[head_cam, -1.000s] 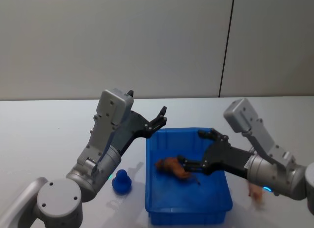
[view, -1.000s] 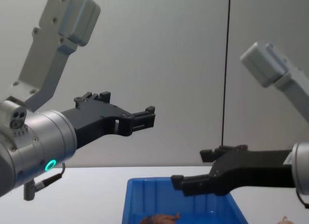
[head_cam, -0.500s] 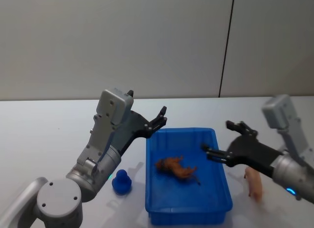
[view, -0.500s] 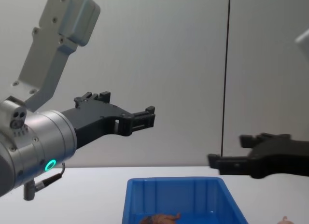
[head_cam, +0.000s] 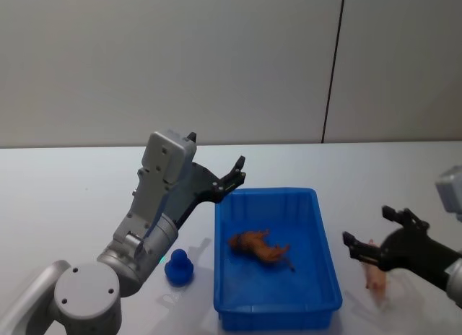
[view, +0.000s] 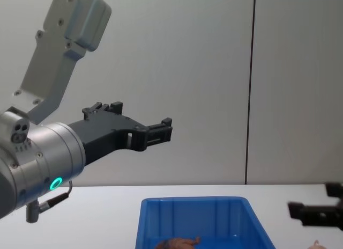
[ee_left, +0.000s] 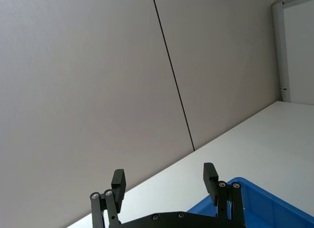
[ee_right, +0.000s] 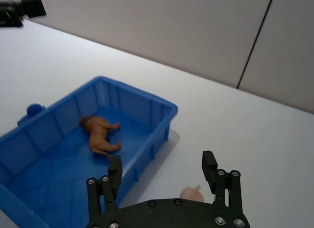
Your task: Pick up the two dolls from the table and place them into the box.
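Since the earlier frames the right gripper [head_cam: 366, 227] has been withdrawn from over the box [head_cam: 278, 307] and is now seen to its right, above the table [head_cam: 72, 198], with its fingers spread apart and nothing held between them. One doll, reddish-brown [head_cam: 260, 247], is seen lying on its side on the floor of the box, near the middle. The other doll, pinkish-tan [head_cam: 377, 279], is found on the table just right of the box, below the right gripper and partly covered by it. The left gripper [head_cam: 238, 170] is held raised beside the far left corner of the box, fingers apart and empty. A small blue object [head_cam: 178, 266] is seen on the table left of the box
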`<action>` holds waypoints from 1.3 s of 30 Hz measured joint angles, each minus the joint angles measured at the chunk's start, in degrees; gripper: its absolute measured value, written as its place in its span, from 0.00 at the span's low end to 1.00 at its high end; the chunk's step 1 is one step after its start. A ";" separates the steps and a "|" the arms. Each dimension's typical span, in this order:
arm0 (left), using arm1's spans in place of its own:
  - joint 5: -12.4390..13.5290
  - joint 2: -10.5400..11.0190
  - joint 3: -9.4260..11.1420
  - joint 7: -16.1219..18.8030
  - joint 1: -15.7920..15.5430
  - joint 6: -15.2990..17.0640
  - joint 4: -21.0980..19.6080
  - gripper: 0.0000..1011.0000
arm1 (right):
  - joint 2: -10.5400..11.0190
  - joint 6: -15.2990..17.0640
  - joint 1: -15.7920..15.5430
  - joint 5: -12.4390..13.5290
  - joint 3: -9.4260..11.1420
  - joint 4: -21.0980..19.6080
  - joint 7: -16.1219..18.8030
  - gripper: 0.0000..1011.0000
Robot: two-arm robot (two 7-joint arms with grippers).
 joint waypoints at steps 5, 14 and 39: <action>0.00 0.00 0.00 0.00 0.00 0.00 0.00 0.99 | 1.57 1.54 -2.29 1.10 0.60 -1.04 -1.49 0.99; 0.00 0.00 0.00 0.00 0.00 0.00 0.00 0.99 | 2.68 3.84 -4.40 1.81 0.80 -1.17 -2.90 0.99; 0.00 0.00 0.00 0.00 0.00 0.00 0.00 0.99 | 0.10 7.60 -2.24 1.44 -0.75 5.72 -2.74 0.88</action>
